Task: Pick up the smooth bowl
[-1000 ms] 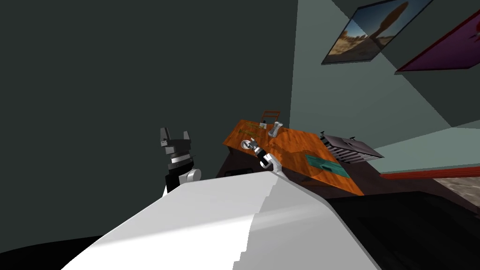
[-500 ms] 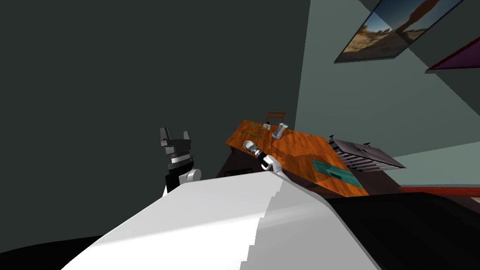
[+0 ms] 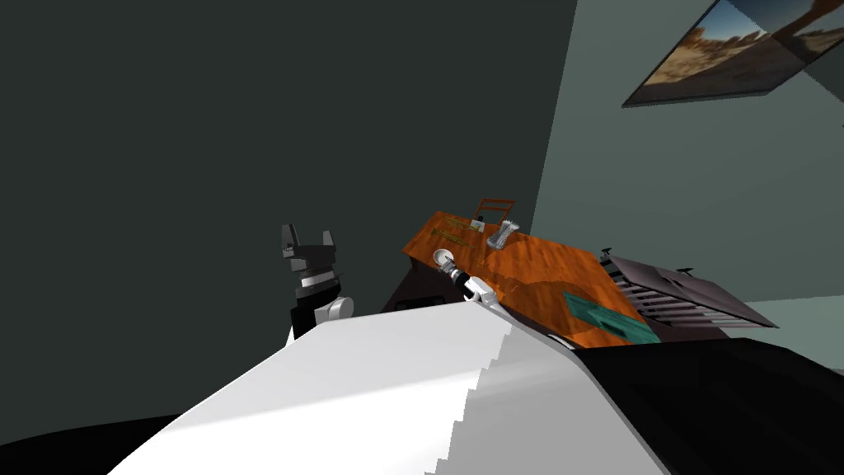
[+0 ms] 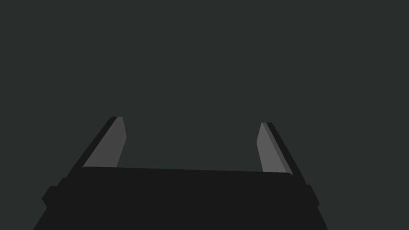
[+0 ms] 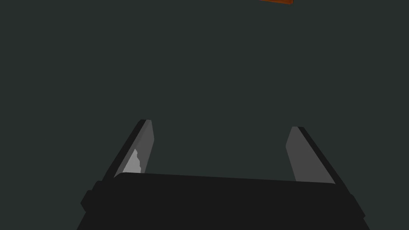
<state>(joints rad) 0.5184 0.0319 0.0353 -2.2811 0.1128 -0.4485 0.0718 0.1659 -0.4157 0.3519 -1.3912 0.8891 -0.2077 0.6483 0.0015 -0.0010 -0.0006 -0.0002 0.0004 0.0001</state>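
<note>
Blades spread and empty, the right gripper reaches for the small white round bowl just ahead on the orange wooden tabletop, likely lining up, while the spread left gripper idles clear.

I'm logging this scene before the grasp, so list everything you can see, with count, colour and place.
bowl: one, white, near the table's left edge, just past the right gripper.
table: one, orange wood-grain top, ahead by the wall corner.
ribbed container: one, light grey, far side of the table.
frame: one, reddish brown, table's far edge, behind the ribbed container.
flat pad: one, teal, table's right end.
slatted thing: one, dark, right of the table; I cannot tell what it is.
picture: one, desert scene, on the lighter wall.
dark wall: one, grey-green, left.
left gripper: open, raised at my left, facing the dark wall.
right gripper: open, still short of the table and the bowl.
</note>
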